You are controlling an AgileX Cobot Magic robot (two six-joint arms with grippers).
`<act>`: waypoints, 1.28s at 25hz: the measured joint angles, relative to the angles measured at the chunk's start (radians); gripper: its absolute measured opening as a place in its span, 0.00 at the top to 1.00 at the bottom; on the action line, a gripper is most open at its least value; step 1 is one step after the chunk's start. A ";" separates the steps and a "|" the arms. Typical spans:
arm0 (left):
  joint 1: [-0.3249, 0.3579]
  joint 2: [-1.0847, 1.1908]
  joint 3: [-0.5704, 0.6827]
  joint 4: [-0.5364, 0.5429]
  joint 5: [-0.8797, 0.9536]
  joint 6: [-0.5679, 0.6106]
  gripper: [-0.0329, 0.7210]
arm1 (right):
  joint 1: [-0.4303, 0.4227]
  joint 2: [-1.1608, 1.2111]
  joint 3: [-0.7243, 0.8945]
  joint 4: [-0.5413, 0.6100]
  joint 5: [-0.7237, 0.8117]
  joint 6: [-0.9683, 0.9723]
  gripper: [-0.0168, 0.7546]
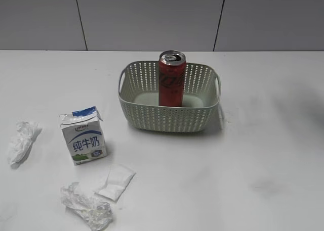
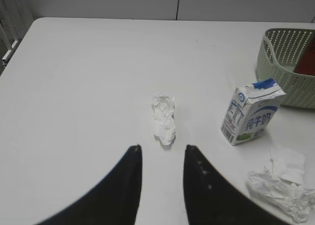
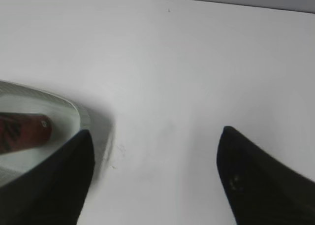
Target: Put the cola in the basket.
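Note:
The red cola can (image 1: 171,79) stands upright inside the pale grey-green basket (image 1: 167,121) at the table's middle back. The can's red side shows at the left edge of the right wrist view (image 3: 24,130), inside the basket's rim (image 3: 64,103). The basket's corner shows in the left wrist view (image 2: 280,62) with a bit of red can (image 2: 306,62) in it. My left gripper (image 2: 162,148) is open and empty above the table, near a crumpled paper. My right gripper (image 3: 155,134) is wide open and empty beside the basket. Of the grippers, only the right one's fingertips show in the exterior view.
A white-and-blue milk carton (image 1: 83,136) stands left of the basket; it also shows in the left wrist view (image 2: 251,114). Crumpled white papers (image 1: 116,181) lie at the far left (image 1: 23,141), front left (image 1: 87,206) and near the carton.

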 joint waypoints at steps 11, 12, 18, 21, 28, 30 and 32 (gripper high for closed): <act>0.000 0.000 0.000 0.000 0.000 0.000 0.67 | -0.006 -0.535 0.650 -0.044 -0.011 -0.048 0.22; 0.000 0.000 0.000 0.000 0.000 0.000 0.67 | -0.006 -0.586 0.711 -0.044 -0.023 -0.049 0.22; 0.000 0.000 0.000 0.000 0.000 0.000 0.67 | -0.006 -0.895 1.037 -0.044 -0.111 -0.050 0.23; 0.000 0.000 0.000 0.000 0.000 0.000 0.67 | -0.006 -1.060 1.209 -0.044 -0.165 -0.050 0.23; 0.000 0.000 0.000 0.000 0.000 0.000 0.67 | -0.006 -1.405 1.515 -0.044 -0.190 -0.051 0.23; 0.000 0.000 0.000 0.000 0.000 0.000 0.67 | -0.006 -1.486 1.527 -0.044 -0.190 -0.053 0.24; 0.000 0.000 0.000 0.000 0.000 0.000 0.67 | -0.006 -1.561 1.530 -0.044 -0.203 -0.053 0.24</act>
